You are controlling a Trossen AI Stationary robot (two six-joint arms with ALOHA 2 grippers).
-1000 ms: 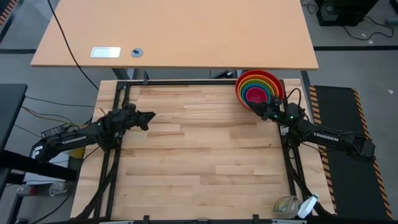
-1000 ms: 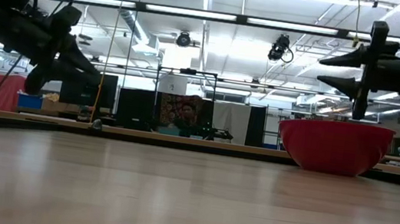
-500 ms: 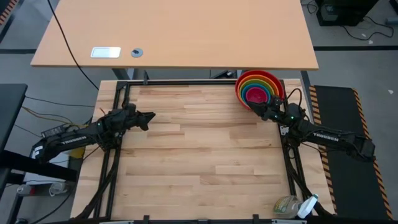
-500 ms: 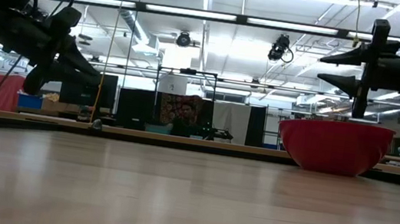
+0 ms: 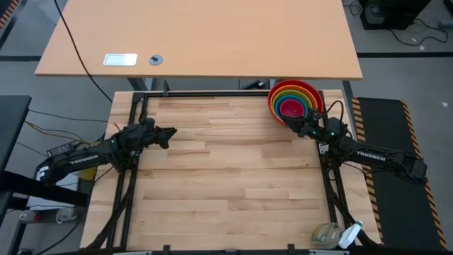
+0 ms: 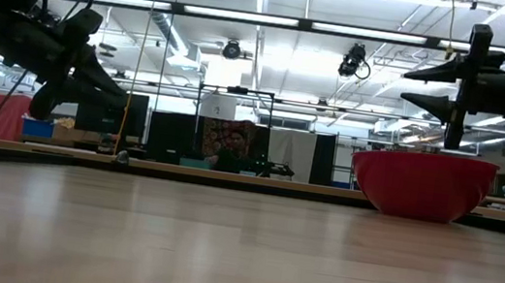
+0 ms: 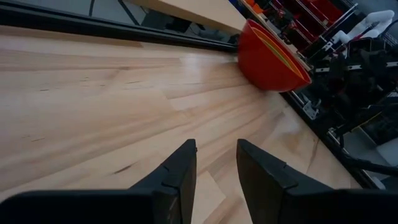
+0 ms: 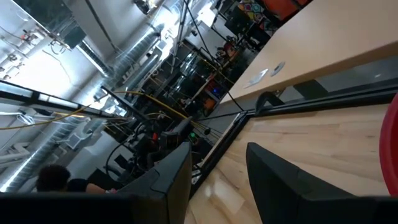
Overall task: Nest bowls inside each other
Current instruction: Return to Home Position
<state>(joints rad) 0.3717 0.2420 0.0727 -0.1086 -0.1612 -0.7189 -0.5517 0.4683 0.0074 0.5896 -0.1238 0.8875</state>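
Note:
The bowls [image 5: 295, 99] stand nested in one stack at the table's far right corner: red outermost, then orange, yellow, lime green and blue, with magenta-pink in the middle. The red bowl's base rests on the table [image 6: 423, 184] and also shows in the left wrist view [image 7: 270, 56]. My right gripper [image 5: 289, 122] hangs open just at the near side of the stack, above rim height [image 6: 418, 87], with nothing between its fingers [image 8: 217, 152]. My left gripper [image 5: 172, 132] is open over the table's left side, pointing toward the right [image 7: 216, 149], and is empty.
A tan desk [image 5: 198, 35] stands beyond the far edge, with a white slip and a small round disc on it. A spray bottle and a clear bag [image 5: 338, 235] lie at the near right corner. A person [image 6: 229, 146] is in the room beyond.

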